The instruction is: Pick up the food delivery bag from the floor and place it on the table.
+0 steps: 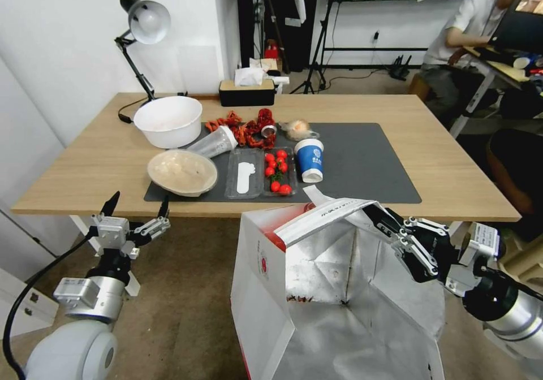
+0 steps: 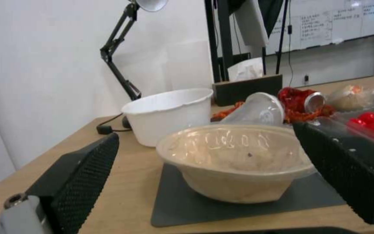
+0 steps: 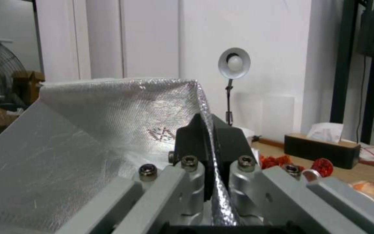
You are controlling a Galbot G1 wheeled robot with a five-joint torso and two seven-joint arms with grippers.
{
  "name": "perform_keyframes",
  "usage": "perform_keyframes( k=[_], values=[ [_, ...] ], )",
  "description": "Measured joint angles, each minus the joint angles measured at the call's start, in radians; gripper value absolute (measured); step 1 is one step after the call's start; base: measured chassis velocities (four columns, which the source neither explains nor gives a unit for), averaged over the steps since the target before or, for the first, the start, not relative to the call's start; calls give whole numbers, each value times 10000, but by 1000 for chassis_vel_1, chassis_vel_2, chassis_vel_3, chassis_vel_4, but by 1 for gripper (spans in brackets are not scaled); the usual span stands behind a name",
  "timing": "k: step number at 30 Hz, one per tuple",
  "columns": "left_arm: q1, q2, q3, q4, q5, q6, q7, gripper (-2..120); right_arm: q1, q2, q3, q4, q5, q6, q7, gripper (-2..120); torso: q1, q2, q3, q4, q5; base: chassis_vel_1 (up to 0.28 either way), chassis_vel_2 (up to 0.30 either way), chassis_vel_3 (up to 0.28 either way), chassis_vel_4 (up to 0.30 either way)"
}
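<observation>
Below the table's (image 1: 452, 171) near edge in the head view, the food delivery bag (image 1: 266, 289) hangs boxy and open, white paper outside, crinkled silver foil inside, a red panel showing at the rim. Right gripper (image 1: 380, 217) is clenched on the bag's folded foil rim, on the side nearer the table. Left gripper (image 1: 136, 210) sits apart from the bag, just under the table edge, black fingers spread and empty. Carpeted floor (image 1: 186, 289) lies beneath.

Left wrist view: two ribbed black pads (image 2: 87, 172) stand wide apart before a shallow beige bowl (image 2: 234, 162) on the dark grey mat (image 2: 174, 208); a round white bowl (image 2: 169, 113) sits behind it.

Right wrist view: dark fingers (image 3: 191, 138) pinch the woven-textured foil edge (image 3: 109, 130).
</observation>
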Motion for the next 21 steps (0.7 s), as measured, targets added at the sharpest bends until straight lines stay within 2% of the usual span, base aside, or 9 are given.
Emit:
perform_keyframes(
  k=[9,21],
  values=[
    [24,10,45,-65,-148,-117,10,100,-46,15,18,55,0,19,-11,0,184,420,236,0,1,0,0,0,0],
    [-48,10,17,-73,-87,-112,16,100,-81,13,49,99,79,18,-23,0,188,421,237,-1,0,0,0,0,0]
  ],
)
